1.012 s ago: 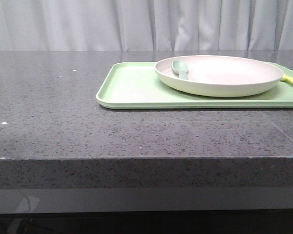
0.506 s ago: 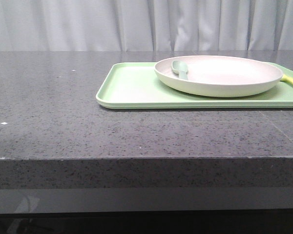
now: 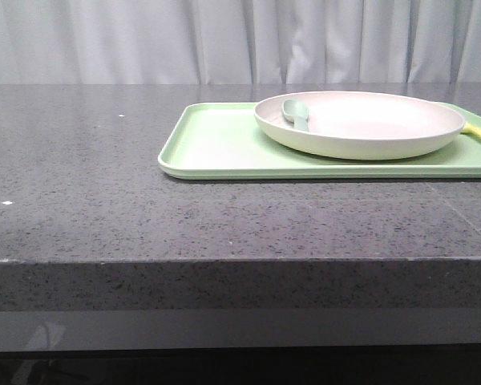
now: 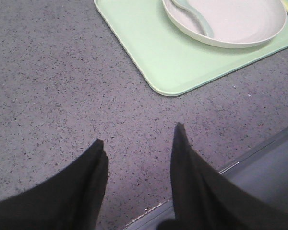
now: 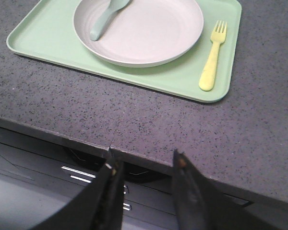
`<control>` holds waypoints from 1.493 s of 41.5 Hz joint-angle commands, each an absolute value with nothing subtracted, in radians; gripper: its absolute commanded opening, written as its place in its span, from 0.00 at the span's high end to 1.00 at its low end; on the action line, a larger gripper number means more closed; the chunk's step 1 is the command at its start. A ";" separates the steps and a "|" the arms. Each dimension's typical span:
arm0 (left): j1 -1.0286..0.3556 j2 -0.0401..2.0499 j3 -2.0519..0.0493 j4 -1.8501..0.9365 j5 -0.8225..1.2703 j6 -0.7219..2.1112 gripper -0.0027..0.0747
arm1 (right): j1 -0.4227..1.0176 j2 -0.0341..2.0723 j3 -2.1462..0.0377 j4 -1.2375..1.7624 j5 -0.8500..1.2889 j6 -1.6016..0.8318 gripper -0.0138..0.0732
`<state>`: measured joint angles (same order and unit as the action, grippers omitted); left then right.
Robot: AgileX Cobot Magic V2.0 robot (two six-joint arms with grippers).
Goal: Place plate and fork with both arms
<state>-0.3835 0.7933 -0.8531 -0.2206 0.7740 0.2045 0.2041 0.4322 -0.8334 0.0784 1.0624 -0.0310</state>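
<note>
Pinkish plate [image 3: 359, 124], yellow fork [image 5: 212, 55] unmoved on tray [image 3: 216, 144]; left tool [image 4: 139, 143], right tool [image 5: 143, 158] both agape, empty.

Tray [image 3: 216, 144] on counter [image 3: 80, 184] toward right, plate [image 3: 369, 128] on tray, spoon [image 3: 297, 113] in plate at its left, fork [image 5: 212, 56] on tray right of plate
</note>
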 commanded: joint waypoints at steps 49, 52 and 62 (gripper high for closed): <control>-0.386 0.816 -0.847 -0.138 0.607 0.061 0.99 | 0.204 0.439 -0.854 0.080 0.986 -0.029 0.92; -0.348 0.734 -0.815 -0.110 0.582 0.061 0.99 | 0.204 0.439 -0.854 0.080 0.987 -0.029 0.92; -0.113 0.438 -0.547 -0.007 0.394 0.061 0.99 | 0.205 0.439 -0.854 0.081 0.987 -0.029 0.92</control>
